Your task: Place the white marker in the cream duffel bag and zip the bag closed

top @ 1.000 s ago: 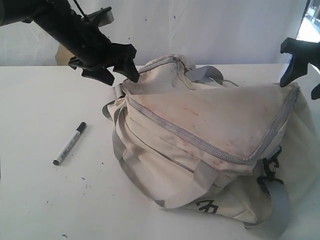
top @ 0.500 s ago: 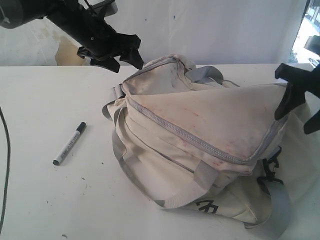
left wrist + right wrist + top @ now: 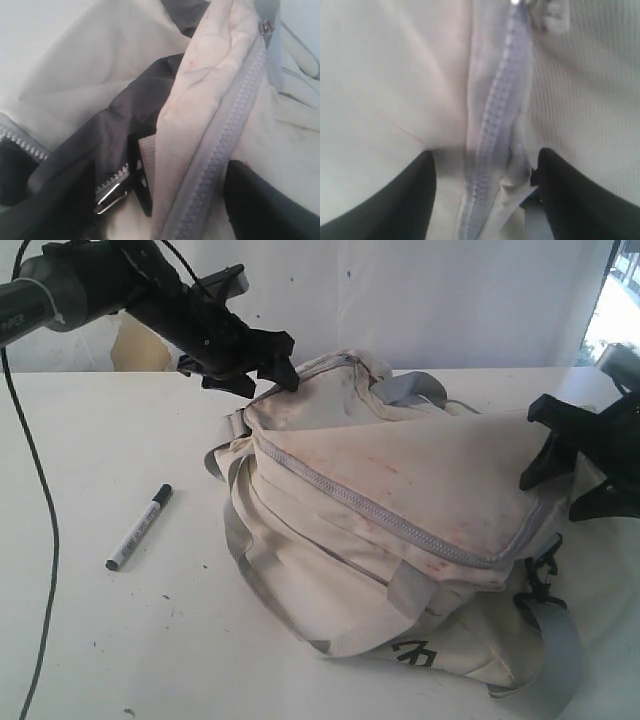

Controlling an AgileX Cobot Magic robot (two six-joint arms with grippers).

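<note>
You see a white table (image 3: 90, 640), a white wall (image 3: 450, 300) behind it and a bright window (image 3: 612, 312) far right

The cream duffel bag (image 3: 430, 465) has reddish stains, the white marker (image 3: 137, 530) a black cap.

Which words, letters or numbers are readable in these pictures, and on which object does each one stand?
"PIPER", cut by the edge of the exterior view: on the grey link of the left arm.
Dark letters low on the front of the cream duffel bag: creased and partly hidden, not readable.
Dark print on the white marker: too small to read.
Both wrist views: no text.
</note>
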